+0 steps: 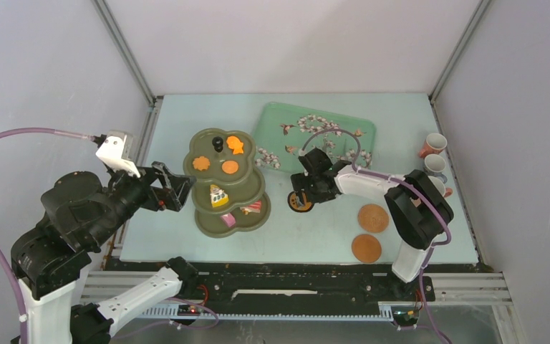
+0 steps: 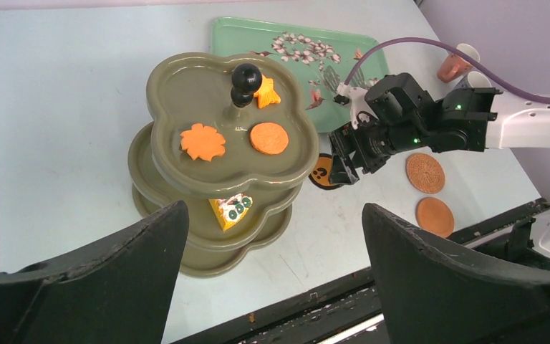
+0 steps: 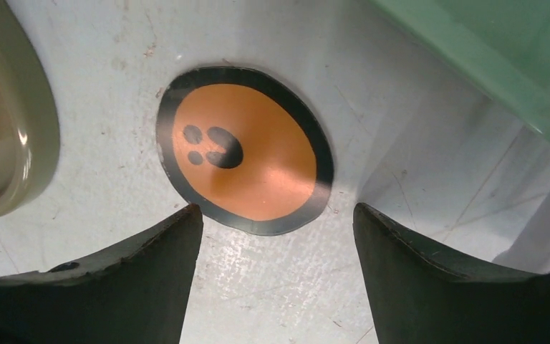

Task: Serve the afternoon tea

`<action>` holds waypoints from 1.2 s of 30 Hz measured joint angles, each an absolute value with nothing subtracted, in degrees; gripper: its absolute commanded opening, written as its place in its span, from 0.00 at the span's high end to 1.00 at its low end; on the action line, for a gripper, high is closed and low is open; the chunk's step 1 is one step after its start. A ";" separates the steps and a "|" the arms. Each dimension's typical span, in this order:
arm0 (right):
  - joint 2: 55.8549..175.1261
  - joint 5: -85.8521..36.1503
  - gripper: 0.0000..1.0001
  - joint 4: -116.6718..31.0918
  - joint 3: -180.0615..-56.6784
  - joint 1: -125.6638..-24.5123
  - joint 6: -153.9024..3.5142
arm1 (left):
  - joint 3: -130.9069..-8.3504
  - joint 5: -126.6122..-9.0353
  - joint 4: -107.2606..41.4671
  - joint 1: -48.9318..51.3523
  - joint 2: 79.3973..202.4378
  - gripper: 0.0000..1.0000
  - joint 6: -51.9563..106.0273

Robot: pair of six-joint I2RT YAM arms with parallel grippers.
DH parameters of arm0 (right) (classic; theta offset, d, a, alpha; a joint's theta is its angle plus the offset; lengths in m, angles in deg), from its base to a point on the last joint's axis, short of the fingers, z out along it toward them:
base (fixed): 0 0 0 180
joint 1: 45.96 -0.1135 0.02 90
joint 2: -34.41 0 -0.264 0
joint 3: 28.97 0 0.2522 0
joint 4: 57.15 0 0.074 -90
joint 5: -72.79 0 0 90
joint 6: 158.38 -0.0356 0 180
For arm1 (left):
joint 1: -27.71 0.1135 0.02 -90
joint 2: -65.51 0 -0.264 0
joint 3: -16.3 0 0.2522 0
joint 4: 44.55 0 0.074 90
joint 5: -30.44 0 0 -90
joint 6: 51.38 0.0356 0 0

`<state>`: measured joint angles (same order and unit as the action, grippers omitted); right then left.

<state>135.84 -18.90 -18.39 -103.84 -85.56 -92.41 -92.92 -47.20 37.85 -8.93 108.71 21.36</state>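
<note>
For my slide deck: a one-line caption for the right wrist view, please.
Open right gripper hovering over an orange, black-rimmed coaster on the table, between olive stand and green tray.

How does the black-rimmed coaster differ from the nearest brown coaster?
The black-rimmed coaster has an orange face with a dark paw mark; the brown coaster is plain brown. The black-rimmed coaster lies beside the stand, under the open right gripper; the brown coaster lies farther right, uncovered. Both are round and flat.

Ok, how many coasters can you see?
3. A black-rimmed orange coaster lies under the right fingers, beside the stand; a brown coaster lies right of it, a second brown coaster nearer the arm bases. The right arm may hide others.
</note>
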 measured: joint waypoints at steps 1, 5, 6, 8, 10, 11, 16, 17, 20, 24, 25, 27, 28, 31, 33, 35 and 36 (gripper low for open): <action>135.95 -19.23 0.21 -18.94 -103.86 -85.58 -92.63 | -92.92 -47.16 37.85 -8.93 108.71 0.02 21.38; 136.89 -20.54 0.22 -20.32 -104.82 -87.11 -94.44 | -92.92 -46.61 37.96 -8.91 108.69 0.02 21.73; 137.17 -21.02 0.22 -20.82 -105.06 -87.54 -95.03 | -92.92 -46.46 37.96 -8.91 108.69 0.02 21.73; 137.50 -21.66 0.22 -22.02 -105.24 -88.13 -96.56 | -92.92 -46.33 37.96 -8.93 108.69 0.02 21.73; 137.56 -22.09 0.22 -22.68 -105.26 -88.42 -98.53 | -92.92 -46.26 37.96 -8.93 108.69 0.02 21.75; 137.56 -22.12 0.22 -22.72 -105.26 -88.24 -99.60 | -92.92 -46.26 37.96 -8.93 108.69 0.02 21.73; 134.15 -20.06 0.20 -19.88 -105.26 -84.81 -103.67 | -92.92 -46.22 37.96 -8.93 108.65 0.02 21.75; 132.32 -19.45 0.20 -18.98 -105.26 -84.20 -103.80 | -92.92 -46.22 37.96 -8.93 108.60 0.02 21.73; 122.00 -15.98 0.19 -13.52 -106.42 -80.97 -103.23 | -92.88 -46.20 37.96 -8.91 108.30 0.02 21.75; 105.85 -12.70 0.18 -6.68 -109.39 -73.82 -101.09 | -92.68 -46.20 37.83 -8.93 107.44 0.02 21.80; 102.07 -11.87 0.17 -5.04 -109.98 -70.78 -100.61 | -92.50 -46.18 37.70 -8.93 107.12 0.02 21.97; 95.40 -10.31 0.16 -1.58 -110.87 -63.02 -99.34 | -92.09 -46.18 37.37 -8.93 106.50 0.02 22.19; 93.33 -9.77 0.16 0.10 -111.03 -58.65 -98.82 | -91.85 -46.20 37.26 -8.93 106.20 0.02 22.21; 90.55 -9.46 0.17 5.78 -111.31 -46.80 -98.40 | -91.24 -46.18 37.02 -8.93 105.52 0.02 22.23; 92.32 -9.48 0.18 9.83 -111.31 -39.09 -99.45 | -91.11 -46.18 37.02 -8.93 105.30 0.02 22.28; 95.16 -9.33 0.19 13.28 -111.22 -33.03 -101.33 | -91.11 -46.13 37.00 -8.98 105.17 0.02 22.54; 97.39 -9.44 0.19 14.57 -110.92 -30.41 -102.57 | -91.11 -46.11 36.97 -9.06 105.08 0.02 22.67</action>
<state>97.39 -9.44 14.57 -110.92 -30.41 -102.57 -91.11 -46.11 36.97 -9.06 105.08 22.67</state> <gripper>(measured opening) 0.821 0.985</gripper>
